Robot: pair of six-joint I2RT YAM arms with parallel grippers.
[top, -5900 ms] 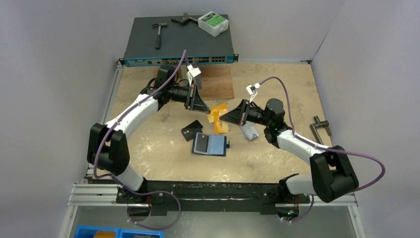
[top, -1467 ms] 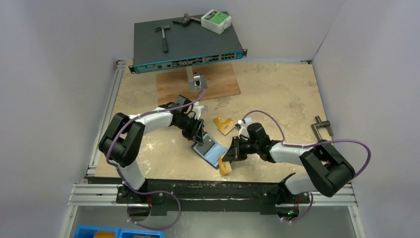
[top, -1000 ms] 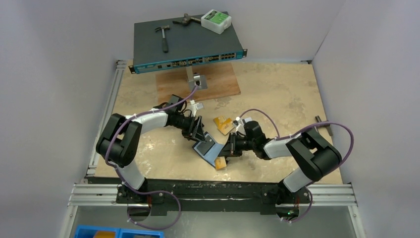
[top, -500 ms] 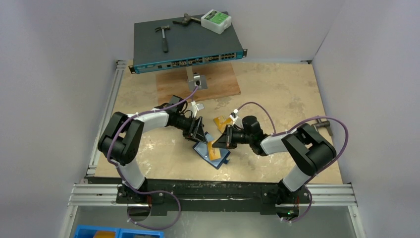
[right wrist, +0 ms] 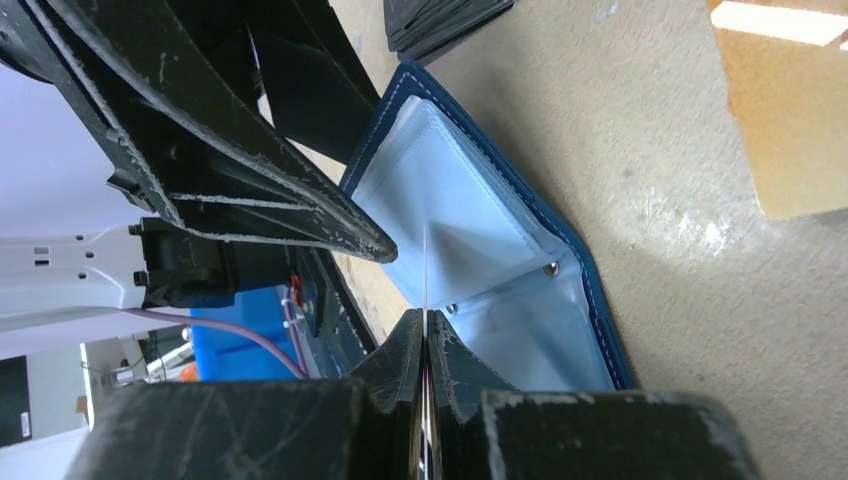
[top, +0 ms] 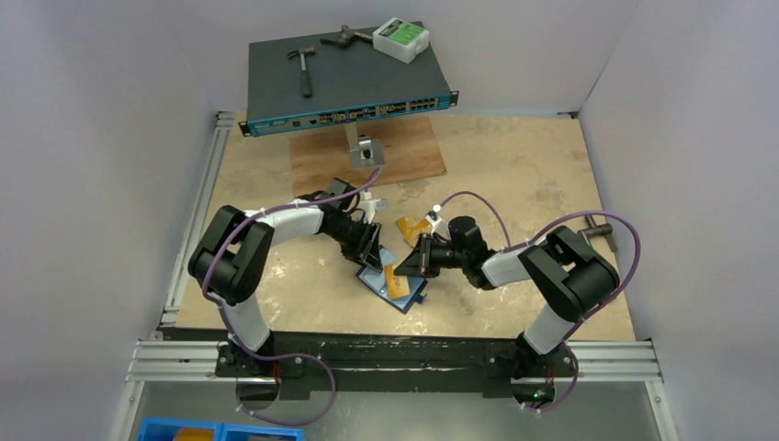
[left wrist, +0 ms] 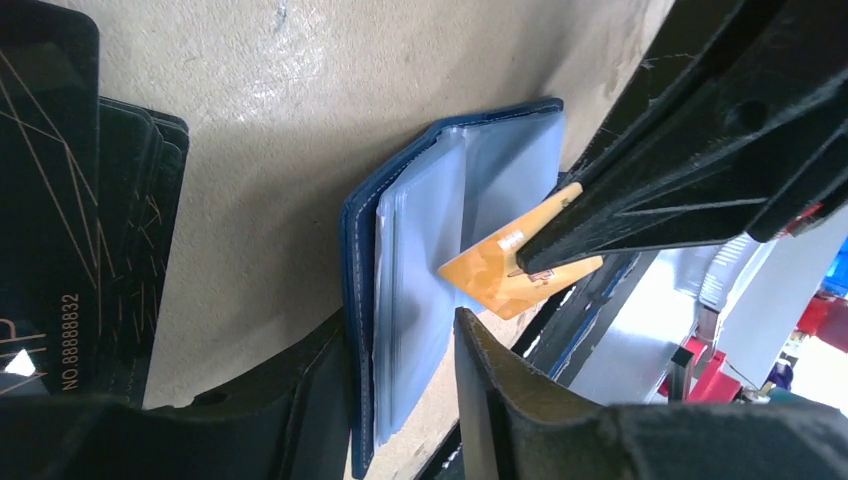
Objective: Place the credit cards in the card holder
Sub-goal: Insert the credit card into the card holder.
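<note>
Right hand (top: pixel 415 260) has swung in from the near corner, so its orange-gold card (top: pixel 392 277) now sits over the open card holder (top: pixel 409 292) instead of beside it. It's pressed tight on that card. The holder lies open on the counter (top: pixel 514 184) between both hands. Left hand (left wrist: pixel 400 325) straddles the holder's edge with the sleeves between its fingers; can't tell if it's actually clamping. The card goes in corner-first, long axis lying across the right fingers. I reckon it needs squaring to a sleeve mouth.
</note>
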